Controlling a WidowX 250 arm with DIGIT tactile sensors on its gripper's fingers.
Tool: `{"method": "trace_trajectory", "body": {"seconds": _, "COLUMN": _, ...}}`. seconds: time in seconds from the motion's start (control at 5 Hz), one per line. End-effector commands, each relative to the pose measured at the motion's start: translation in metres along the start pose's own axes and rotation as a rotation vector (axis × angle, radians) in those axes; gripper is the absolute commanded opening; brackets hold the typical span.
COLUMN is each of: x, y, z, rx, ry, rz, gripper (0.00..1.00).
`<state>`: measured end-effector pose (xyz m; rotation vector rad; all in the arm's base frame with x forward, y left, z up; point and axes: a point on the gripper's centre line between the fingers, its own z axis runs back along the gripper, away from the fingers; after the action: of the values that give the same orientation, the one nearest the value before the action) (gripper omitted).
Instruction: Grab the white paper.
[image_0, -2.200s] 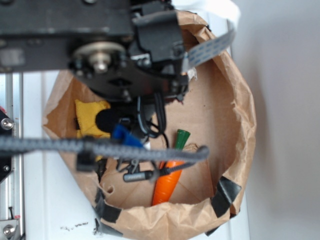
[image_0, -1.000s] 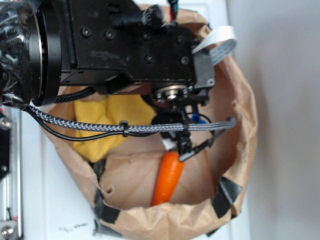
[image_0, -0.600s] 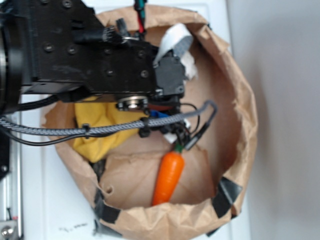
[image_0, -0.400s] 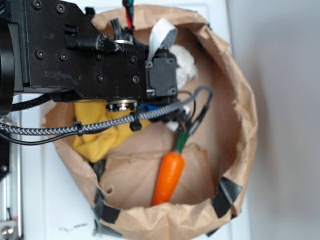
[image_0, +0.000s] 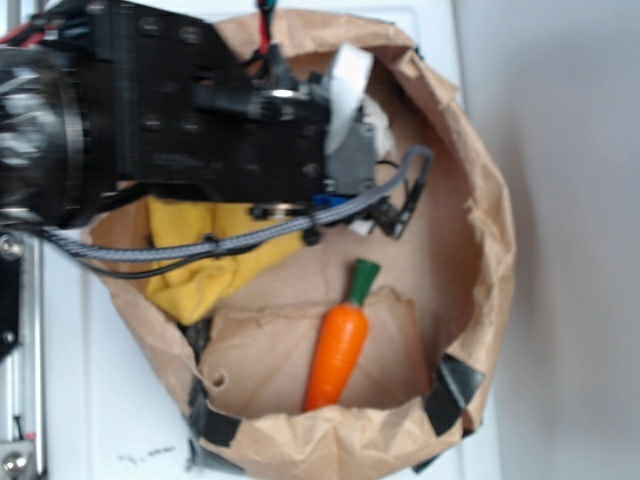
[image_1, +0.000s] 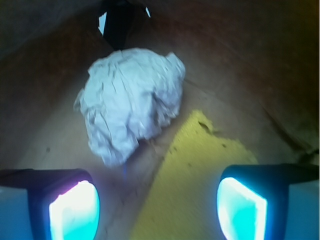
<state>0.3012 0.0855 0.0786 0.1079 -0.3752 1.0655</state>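
Paper bag (image_0: 480, 200), brown and wide open, seen from above on a white worktop (image_0: 70, 420). Black robot arm (image_0: 180, 110) reaching over the bag's upper left, covering much of the opening, with a grey braided cable (image_0: 230, 240) looped below it. Gripper (image_1: 157, 207) seen in the wrist view with jaws spread wide apart, holding nothing, two glowing pale blue pads (image_1: 75, 210) at the bottom corners of that view.

White paper (image_1: 131, 102) lying on the bag's floor near the far wall, a crumpled wad ahead of the open jaws and a little toward the left pad, not touching either pad. In the overhead view, only a small white patch (image_0: 375, 128) showing beside the arm near the bag's upper rim.

Yellow cloth (image_0: 205, 265) bunched against the bag's left wall, partly under the arm; in the wrist view a yellow edge reaching just beside the wad. Toy carrot (image_0: 338, 350), orange with a green top, lying on the bag's floor toward the lower rim, well apart from the wad. Black tape strips (image_0: 452, 390) on the bag's lower rim.
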Motion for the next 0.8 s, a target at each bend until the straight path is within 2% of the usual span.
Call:
{"method": "trace_trajectory", "body": {"seconds": 0.0, "x": 0.045, "y": -0.021, "z": 0.004, "rx": 0.002, "ry": -0.028, "rz": 0.080, "gripper": 1.00}}
{"method": "trace_trajectory", "body": {"seconds": 0.2, "x": 0.061, "y": -0.036, "z": -0.001, "rx": 0.013, "ry": -0.031, "rz": 0.108, "gripper": 1.00}}
{"method": "trace_trajectory", "body": {"seconds": 0.6, "x": 0.063, "y": -0.047, "z": -0.026, "rx": 0.079, "ry": -0.127, "rz": 0.073, "gripper": 1.00}}
